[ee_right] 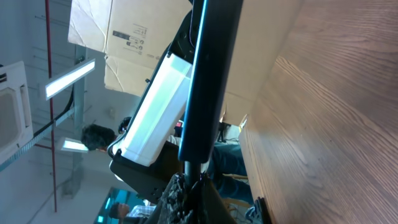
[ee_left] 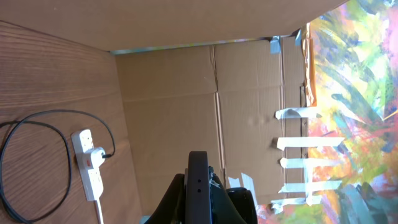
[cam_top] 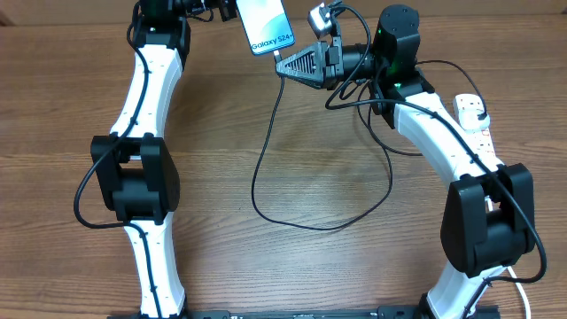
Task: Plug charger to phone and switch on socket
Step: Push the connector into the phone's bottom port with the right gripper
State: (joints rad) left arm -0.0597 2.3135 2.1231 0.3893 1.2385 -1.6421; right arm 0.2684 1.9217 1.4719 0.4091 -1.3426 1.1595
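The slim black-edged smartphone point(cam_top: 267, 25) hangs over the far middle of the wooden table point(cam_top: 310, 133), between the left gripper point(cam_top: 232, 11) and the right gripper point(cam_top: 285, 64). The long thin black cable point(cam_top: 254, 182) loops from there across mid-table to the narrow white power strip point(cam_top: 474, 115) at the right edge.

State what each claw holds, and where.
Left claw: slim blue-screened black-edged phone, by its far end. Right claw: thin black charger cable, near its connector tip.

Table point(cam_top: 221, 115): wood-grain surface, matt. Phone point(cam_top: 266, 25): glossy glass screen. Charger point(cam_top: 254, 182): black cable, matt, probably rubbery. Socket point(ee_left: 88, 163): smooth white plastic. Backing wall point(ee_left: 180, 99): plain brown cardboard, matt.
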